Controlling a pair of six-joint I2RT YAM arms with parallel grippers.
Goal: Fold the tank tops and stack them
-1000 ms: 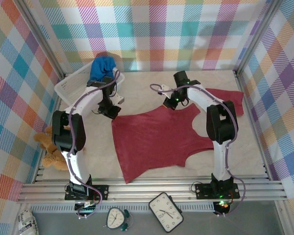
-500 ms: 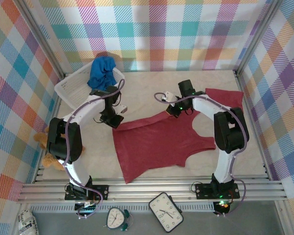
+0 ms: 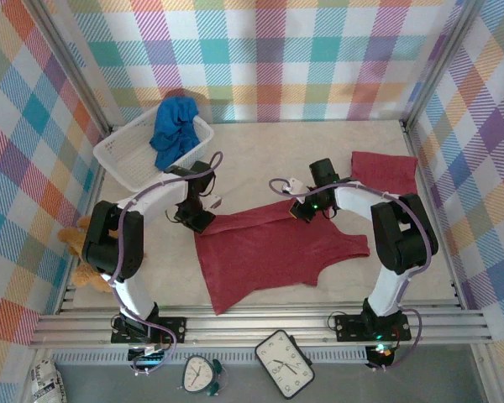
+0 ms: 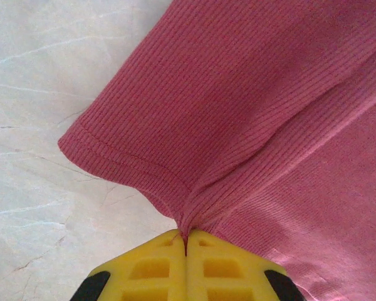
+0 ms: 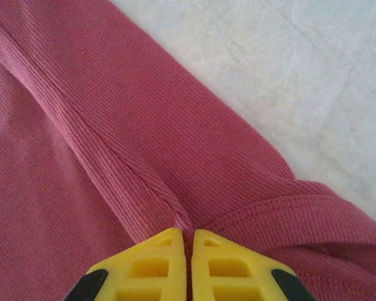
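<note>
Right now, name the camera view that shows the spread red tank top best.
Top external: the whole red tank top shows, straps to hem. The left wrist view gives a hem corner pinched in the left claw; the right wrist, a ribbed fold in the right claw.

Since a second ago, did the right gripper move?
Yes. The right gripper, shut on the spread dark red tank top, has come nearer the arm bases, away from the checkered back wall.

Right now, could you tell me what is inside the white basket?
A crumpled blue tank top lies in the basket; part of the mesh floor shows bare, and anything beneath the cloth is hidden.
</note>
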